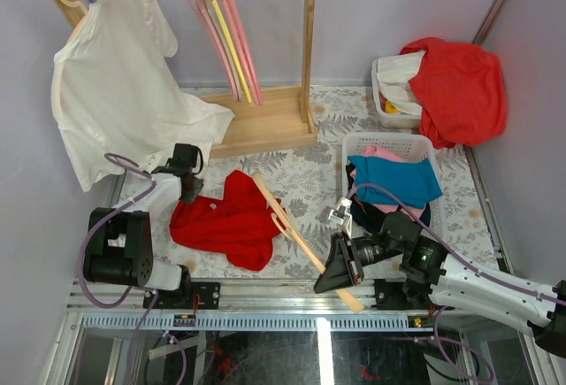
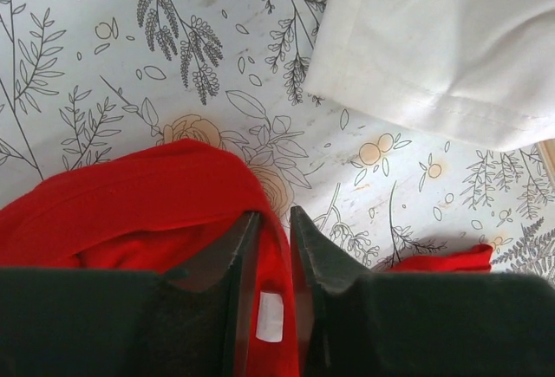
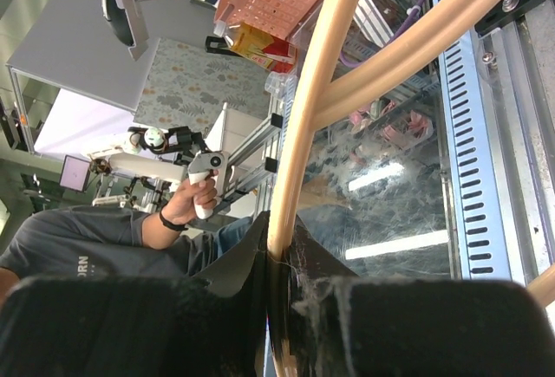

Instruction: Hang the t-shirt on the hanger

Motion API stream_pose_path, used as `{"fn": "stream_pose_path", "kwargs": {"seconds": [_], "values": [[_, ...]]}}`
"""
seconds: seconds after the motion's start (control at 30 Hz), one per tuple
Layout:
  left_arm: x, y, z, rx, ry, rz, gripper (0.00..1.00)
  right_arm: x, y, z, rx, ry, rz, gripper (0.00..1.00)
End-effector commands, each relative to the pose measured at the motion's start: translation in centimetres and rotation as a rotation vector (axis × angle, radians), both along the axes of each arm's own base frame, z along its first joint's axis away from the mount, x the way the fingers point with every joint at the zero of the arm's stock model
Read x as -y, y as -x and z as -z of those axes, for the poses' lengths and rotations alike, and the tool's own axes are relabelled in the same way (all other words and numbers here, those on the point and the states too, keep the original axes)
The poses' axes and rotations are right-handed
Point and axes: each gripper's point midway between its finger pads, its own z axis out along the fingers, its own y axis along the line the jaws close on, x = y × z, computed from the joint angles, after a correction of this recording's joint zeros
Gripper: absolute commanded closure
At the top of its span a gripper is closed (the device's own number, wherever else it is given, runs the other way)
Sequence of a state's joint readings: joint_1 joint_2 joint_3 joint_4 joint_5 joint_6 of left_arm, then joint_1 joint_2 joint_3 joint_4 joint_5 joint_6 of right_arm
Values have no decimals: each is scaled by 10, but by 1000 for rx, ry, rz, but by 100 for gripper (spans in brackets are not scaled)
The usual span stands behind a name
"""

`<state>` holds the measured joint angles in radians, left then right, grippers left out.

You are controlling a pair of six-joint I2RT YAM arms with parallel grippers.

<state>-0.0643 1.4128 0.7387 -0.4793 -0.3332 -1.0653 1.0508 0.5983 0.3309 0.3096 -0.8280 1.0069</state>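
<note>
The red t-shirt (image 1: 225, 221) lies crumpled on the patterned table, left of centre. My left gripper (image 1: 188, 197) is down at its left edge. In the left wrist view the left gripper (image 2: 273, 214) is shut on a fold of the t-shirt (image 2: 147, 195) at the collar, with the white label (image 2: 270, 316) between the jaws. The pale wooden hanger (image 1: 283, 217) slants from the t-shirt's right side down to my right gripper (image 1: 340, 265). The right gripper (image 3: 277, 230) is shut on one arm of the hanger (image 3: 316, 74), holding it over the table's front edge.
A white t-shirt (image 1: 115, 84) hangs from the wooden rack (image 1: 265, 124) at the back left, its hem close to my left gripper (image 2: 434, 39). Pink and yellow hangers (image 1: 225, 31) hang beside it. A white basket (image 1: 389, 146) of clothes and a bin with a red-orange garment (image 1: 460, 88) stand on the right.
</note>
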Motion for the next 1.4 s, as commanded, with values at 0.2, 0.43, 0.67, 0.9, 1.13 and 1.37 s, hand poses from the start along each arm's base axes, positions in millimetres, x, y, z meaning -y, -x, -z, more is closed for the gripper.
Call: {"fn": "stream_pose_path", "kwargs": {"seconds": [0.2, 0.43, 0.67, 0.9, 1.13, 1.37], "values": [[0, -16, -21, 67, -9, 36, 100, -5, -2, -18, 22, -83, -11, 100], [15, -22, -106, 262, 14, 121, 100, -15, -3, -30, -13, -127, -46, 100], [40, -28, -157, 337, 34, 229, 100, -24, -3, -49, -58, -184, -93, 100], [64, -31, -186, 396, 37, 281, 100, -27, 4, -74, -89, -276, -141, 100], [75, -28, -203, 430, 38, 300, 100, -53, 2, -78, -94, -286, -128, 100], [79, -19, -223, 467, 46, 320, 100, -83, -22, -53, -34, -252, 27, 100]]}}
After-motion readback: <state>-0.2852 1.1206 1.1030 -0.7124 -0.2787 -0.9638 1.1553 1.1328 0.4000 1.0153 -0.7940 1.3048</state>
